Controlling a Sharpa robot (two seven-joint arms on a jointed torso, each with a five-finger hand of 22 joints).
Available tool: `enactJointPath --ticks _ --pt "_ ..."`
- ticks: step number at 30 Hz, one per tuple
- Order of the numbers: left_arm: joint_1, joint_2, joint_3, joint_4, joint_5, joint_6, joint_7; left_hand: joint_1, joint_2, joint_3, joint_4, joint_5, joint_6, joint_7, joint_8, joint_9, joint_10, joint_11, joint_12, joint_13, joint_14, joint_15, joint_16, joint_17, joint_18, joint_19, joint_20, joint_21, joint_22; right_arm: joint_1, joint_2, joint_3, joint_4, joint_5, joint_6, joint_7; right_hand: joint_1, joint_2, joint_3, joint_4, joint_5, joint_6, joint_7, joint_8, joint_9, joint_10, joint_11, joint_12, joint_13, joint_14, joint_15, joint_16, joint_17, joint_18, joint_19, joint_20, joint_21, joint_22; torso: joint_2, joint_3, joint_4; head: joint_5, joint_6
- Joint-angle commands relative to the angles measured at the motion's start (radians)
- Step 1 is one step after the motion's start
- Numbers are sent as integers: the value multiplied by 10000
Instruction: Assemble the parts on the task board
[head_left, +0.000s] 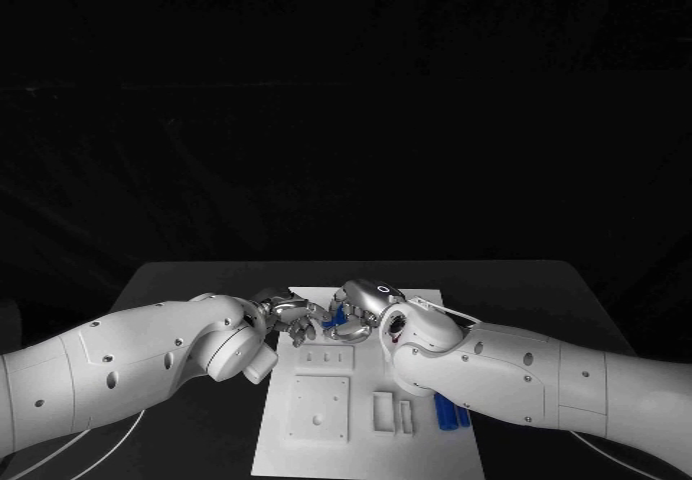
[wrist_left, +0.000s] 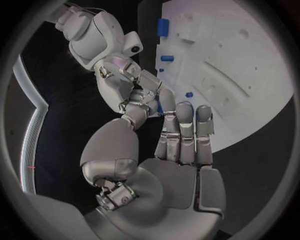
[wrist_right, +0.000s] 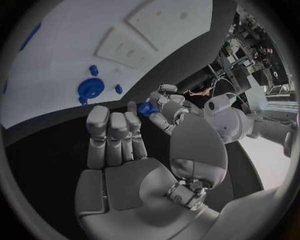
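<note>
Left hand (head_left: 289, 322): raised over the board's far edge, fingers curled toward the right hand, seemingly for a handover; contact cannot be told.
Part (wrist_right: 147, 108): one small blue piece, pinched at meeting fingertips.
Right hand (head_left: 361, 305): fingers pressed together, curled.
Board (head_left: 325, 455): one; two blue bars (head_left: 450, 411) parked on the right.

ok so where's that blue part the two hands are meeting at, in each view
Head view: the blue part sits between the left hand and the right hand, over the far end of the task board.
Left wrist view: a blue sliver beside the right hand.
Right wrist view: at the left hand's fingertips.
Shared landmark: the white task board.
</note>
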Motion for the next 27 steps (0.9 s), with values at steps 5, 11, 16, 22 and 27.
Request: enactJointPath --ticks 5,11,16,22,27 --pt "11 107 9 -63 -1100 -178 -87 139 -5 -18 -129 169 1414 -756 49 78 143 -60 110 -17 169 -136 113 -20 -139 100 -1307 96 -31 -4 -573 1 199 718 -481 964 -189 -64 -1006 -269 338 -971 504 -385 -143 -489 362 -246 -229 -375 326 -157 22 858 -472 162 -333 -36 -3 1 19 21 -24" --pt "11 198 -35 -182 -1589 -302 -330 119 -34 -44 -155 291 1522 -801 74 117 256 -107 168 -12 263 -188 190 -25 -125 171 -1347 189 -44 23 -1435 177 611 1233 -980 1586 -67 -42 -1274 -218 824 -963 525 -319 -102 -593 384 -176 -340 -469 346 -161 49 858 -535 236 -407 -21 -5 11 -7 115 -47" --pt "13 366 -250 -330 -1986 -385 -536 89 -84 -80 -154 339 1709 -883 147 205 440 -192 313 32 440 -291 343 -11 -88 322 -1425 372 -41 359 -2019 338 609 2089 -1448 2053 65 35 -1280 -78 1089 -879 494 -240 -66 -599 354 -131 -431 -483 318 -182 38 858 -530 257 -447 -21 -9 11 -37 135 -79" --pt "-72 644 -307 -643 -2437 -279 -691 69 -141 -124 -130 320 1941 -1019 299 481 631 -343 779 237 613 -503 794 130 -40 473 -1543 682 -10 753 -2386 580 420 2902 -1544 2443 177 88 -1301 15 1308 -837 476 -191 -43 -609 337 -105 -515 -484 301 -198 28 858 -524 267 -473 -14 -17 31 -57 148 -113" --pt "-189 809 -306 -819 -2863 -320 -826 76 -149 -119 -140 357 1926 -1083 290 694 662 -436 1431 531 696 -713 1284 268 15 589 -1654 1010 18 900 -2479 792 214 3367 -1517 2524 252 136 -1357 35 1442 -817 468 -163 -30 -617 329 -80 -570 -486 293 -204 25 858 -525 274 -485 -1 -18 40 -31 119 -145"
